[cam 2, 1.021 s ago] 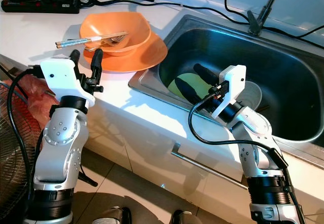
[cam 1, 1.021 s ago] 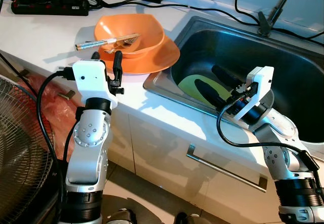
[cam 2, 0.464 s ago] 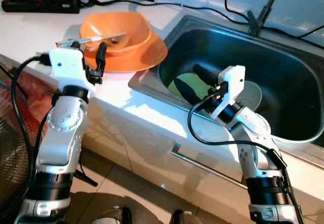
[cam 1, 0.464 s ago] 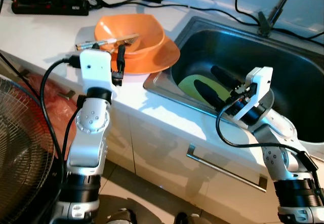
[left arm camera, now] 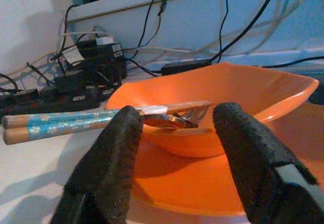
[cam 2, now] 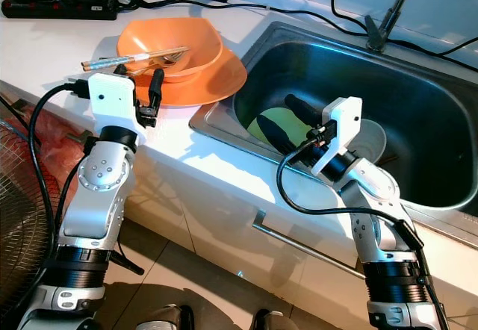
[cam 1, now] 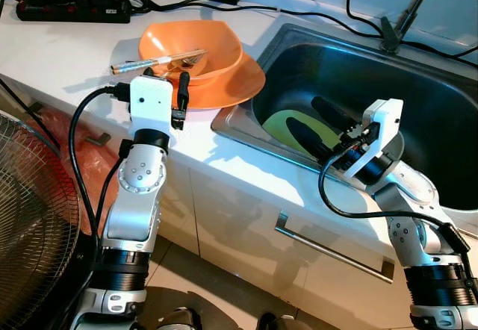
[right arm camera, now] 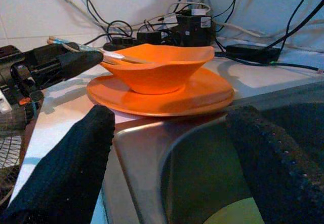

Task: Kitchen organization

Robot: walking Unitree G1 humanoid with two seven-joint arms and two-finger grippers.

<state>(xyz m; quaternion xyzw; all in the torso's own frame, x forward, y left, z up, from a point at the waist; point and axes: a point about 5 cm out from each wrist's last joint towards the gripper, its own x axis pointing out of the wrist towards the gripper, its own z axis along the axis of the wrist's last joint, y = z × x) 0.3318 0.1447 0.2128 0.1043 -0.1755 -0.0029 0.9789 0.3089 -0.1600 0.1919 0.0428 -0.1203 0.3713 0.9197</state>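
An orange bowl (cam 1: 190, 50) sits on an orange plate (cam 1: 235, 83) on the white counter. Chopsticks (cam 1: 142, 63) with blue patterned ends and a fork (left arm camera: 179, 118) lie across the bowl. My left gripper (cam 2: 142, 76) is open at the plate's near left rim, level with the chopsticks, fingers (left arm camera: 109, 148) apart and holding nothing. My right gripper (cam 1: 306, 113) reaches into the steel sink (cam 1: 426, 61), open above a green plate (cam 1: 280, 125) lying on the sink floor. A white bowl (cam 2: 373, 139) sits in the sink behind the right wrist.
A black power strip (cam 1: 75, 5) and several cables run along the back of the counter. The faucet base (cam 1: 388, 35) stands behind the sink. A fan grille (cam 1: 30, 218) and a pink bag (cam 1: 75, 158) are at the lower left. A drawer handle (cam 1: 332, 248) is below the counter.
My left gripper has moved forward and to the right, up to the rim of the orange plate. The right arm has stayed still in the sink.
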